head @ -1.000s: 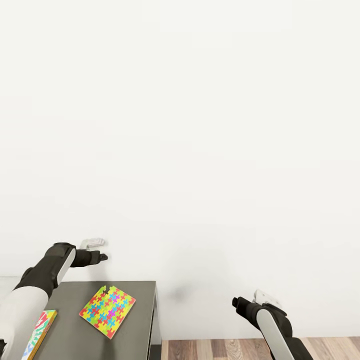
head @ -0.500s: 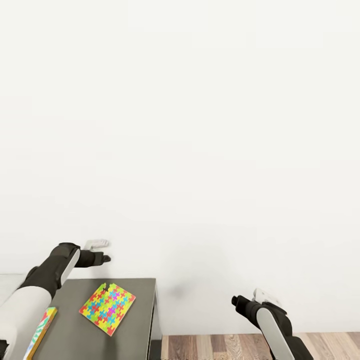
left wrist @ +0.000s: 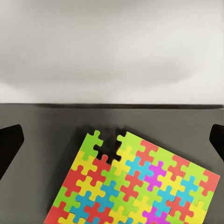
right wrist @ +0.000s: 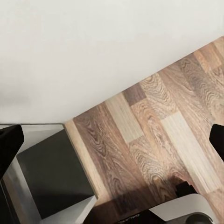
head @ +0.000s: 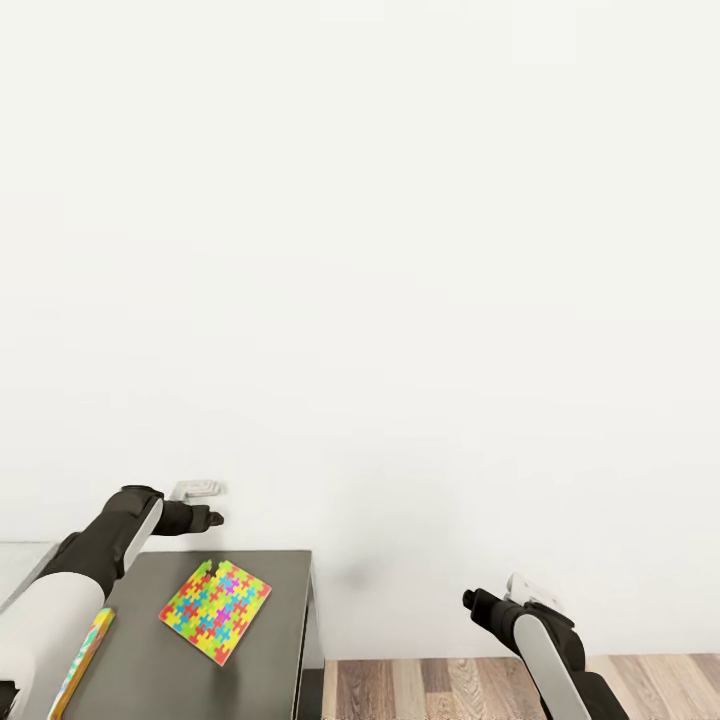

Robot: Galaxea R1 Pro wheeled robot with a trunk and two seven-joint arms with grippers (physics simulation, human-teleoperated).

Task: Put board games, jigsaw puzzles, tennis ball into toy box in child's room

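Head view has tilted slightly since a second ago; the arms barely moved. Jigsaw puzzle (head: 215,611) lies flat on the dark worktop (head: 270,670), at 5 o'clock from the left gripper (head: 208,518), fingers wide, empty (right gripper (head: 470,601) likewise wide). Grasp not yet begun; toy box unseen.

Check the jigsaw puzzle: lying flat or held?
Flat, not held. The jigsaw puzzle rests on the dark-grey desk wing; left gripper sits apart, fingers spread.

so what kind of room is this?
Probably a child's room or playroom, though little shows. A colourful jigsaw puzzle lies on a dark-grey desk wing against a plain white wall, with wood-plank floor beside it.
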